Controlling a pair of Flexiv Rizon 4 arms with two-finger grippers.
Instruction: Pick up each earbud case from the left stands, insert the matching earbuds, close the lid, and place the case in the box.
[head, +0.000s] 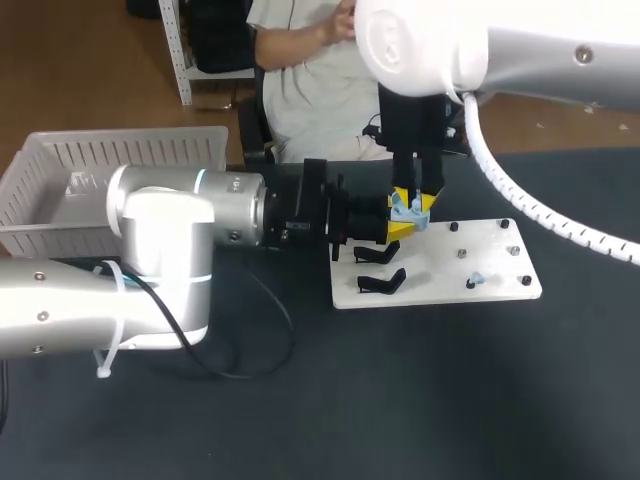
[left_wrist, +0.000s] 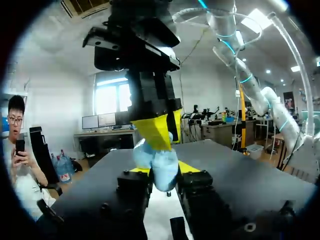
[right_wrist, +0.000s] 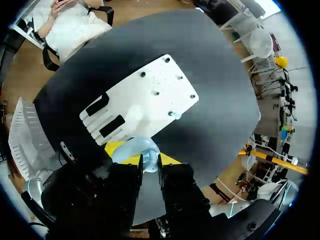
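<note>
A pale blue earbud case (left_wrist: 159, 160) hangs above the left part of a white stand board (head: 450, 270), clamped from both sides between the yellow tips of the left pincer (left_wrist: 166, 170), which comes in level from the robot's left. The right pincer (left_wrist: 159, 132) bears straight down on the case's top. It has hold of an earbud.

The job looks to be in its middle. Two black stands (head: 382, 283) at the board's left end stand empty, one blue earbud (head: 477, 278) waits near the board's front edge, and the other pegs (head: 505, 225) show bare. This case is not yet shut and not yet boxed. What already lies in the white basket (head: 60, 160) at the far left is too faint to make out.

Room is tight at the case, with both arms meeting over one part of the board, so the right arm likely has to lift clear first. The dark tabletop (head: 450, 400) in front of and to the right of the board gives space, and a loose cable (head: 250, 340) loops beside the left arm, on the way back to the basket.
</note>
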